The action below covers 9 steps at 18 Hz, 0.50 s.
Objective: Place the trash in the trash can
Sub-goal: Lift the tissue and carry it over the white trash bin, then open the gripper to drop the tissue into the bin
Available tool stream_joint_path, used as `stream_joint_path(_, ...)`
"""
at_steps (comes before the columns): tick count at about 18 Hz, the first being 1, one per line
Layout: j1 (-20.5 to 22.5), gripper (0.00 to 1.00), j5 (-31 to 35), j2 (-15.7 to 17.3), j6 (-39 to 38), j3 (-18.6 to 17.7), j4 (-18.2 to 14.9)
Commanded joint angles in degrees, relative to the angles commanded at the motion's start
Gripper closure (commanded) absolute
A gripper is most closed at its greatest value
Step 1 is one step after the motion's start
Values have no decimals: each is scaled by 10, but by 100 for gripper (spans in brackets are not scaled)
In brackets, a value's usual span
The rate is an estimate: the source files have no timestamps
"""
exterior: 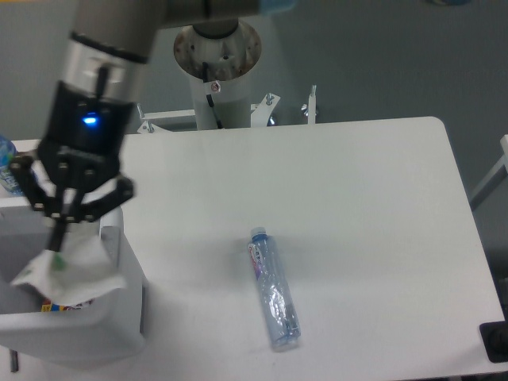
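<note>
Gripper (pixel 57 244) pinches one crumpled paper wrapper (pixel 73 274) above the single white trash can (pixel 119 317); one crushed plastic bottle (pixel 273 289) lies alone on the table (pixel 357 206)

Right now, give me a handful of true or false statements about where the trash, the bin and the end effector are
1. The end effector holds the white paper wrapper over the trash can. True.
2. The crushed plastic bottle is already inside the trash can. False: it lies on the table, to the right of the bin.
3. The crushed bottle's cap end points toward the far side of the table. True.
4. The trash can holds nothing. False: a colourful package shows inside, below the wrapper.
5. The blue-label water bottle stands beside the crushed bottle. False: it is at the far left edge, behind the bin.
</note>
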Motion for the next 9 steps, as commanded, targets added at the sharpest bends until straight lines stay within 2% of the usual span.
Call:
stream_joint_path(4, -14, 100, 0, -1, 1, -34, 0)
stream_joint_path(7, -15, 100, 0, -9, 2, -47, 2)
stream_joint_path(8, -16, 98, 0, -13, 2, -48, 3)
stream_joint_path(9, -16, 92, 0, -16, 2, -47, 3)
